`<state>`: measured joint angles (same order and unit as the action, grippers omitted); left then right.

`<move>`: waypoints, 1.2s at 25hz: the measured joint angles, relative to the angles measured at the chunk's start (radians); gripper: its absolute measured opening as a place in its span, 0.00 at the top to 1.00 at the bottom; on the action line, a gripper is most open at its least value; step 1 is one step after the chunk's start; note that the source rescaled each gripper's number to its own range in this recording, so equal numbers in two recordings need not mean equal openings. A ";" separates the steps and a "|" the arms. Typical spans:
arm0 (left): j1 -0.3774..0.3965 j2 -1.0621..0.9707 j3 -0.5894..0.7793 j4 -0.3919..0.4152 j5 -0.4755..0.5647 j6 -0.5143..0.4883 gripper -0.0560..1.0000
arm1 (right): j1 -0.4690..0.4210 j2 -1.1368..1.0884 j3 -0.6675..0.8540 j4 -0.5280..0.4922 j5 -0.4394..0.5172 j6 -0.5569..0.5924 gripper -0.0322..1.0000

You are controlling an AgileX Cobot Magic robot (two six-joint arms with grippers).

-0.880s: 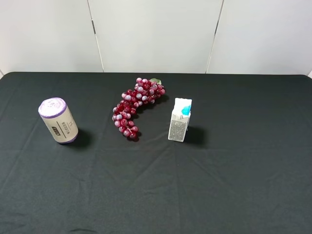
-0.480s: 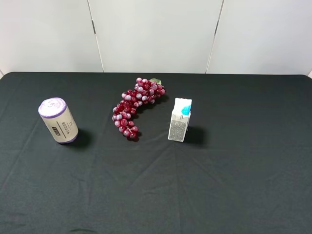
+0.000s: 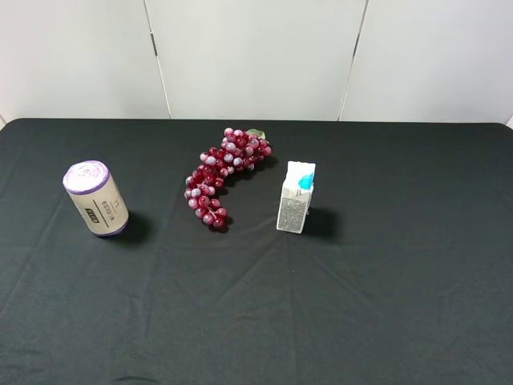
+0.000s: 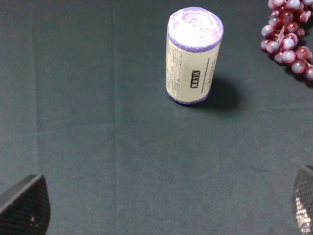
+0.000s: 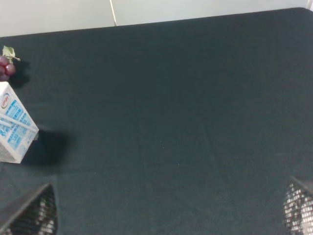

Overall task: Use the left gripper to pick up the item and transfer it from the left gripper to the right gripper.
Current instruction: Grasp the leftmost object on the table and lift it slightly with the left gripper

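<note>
I see the item (image 3: 96, 199) standing on end on the left part of the black table (image 3: 385, 305), lilac end up, nothing touching it. The cream label carries small dark print and a black box with characters, too small for me to read.

The left gripper (image 4: 164, 208) is spread wide and empty. Only its mesh-textured fingertips (image 4: 24, 208) show at the wrist view's corners. The roll sits ahead of them, apart.

The grape bunch (image 3: 220, 176) is mid-table, well apart from the roll. The carton (image 3: 296, 197) stands upright just beside the grapes on their right. It has blue print and a small reddish logo; the text isn't legible.

The right gripper (image 5: 164, 208) is also spread, holding nothing, over bare cloth with the carton off to one side.

Neither arm shows in the high view.
</note>
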<state>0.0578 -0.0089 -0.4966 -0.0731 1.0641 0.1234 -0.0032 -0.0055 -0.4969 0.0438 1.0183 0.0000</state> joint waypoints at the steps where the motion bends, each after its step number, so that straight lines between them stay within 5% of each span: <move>1: 0.000 0.000 0.000 0.000 0.000 0.000 0.04 | 0.000 0.000 0.000 0.000 0.000 0.000 0.00; 18: 0.000 0.004 -0.013 0.000 0.000 0.000 0.01 | 0.000 0.000 0.000 0.000 -0.001 0.000 0.00; 30: -0.002 0.436 -0.348 0.007 0.041 -0.001 0.00 | 0.000 0.000 0.000 0.000 -0.001 0.000 0.00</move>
<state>0.0563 0.4266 -0.8448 -0.0659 1.1054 0.1223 -0.0032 -0.0055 -0.4969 0.0438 1.0171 0.0000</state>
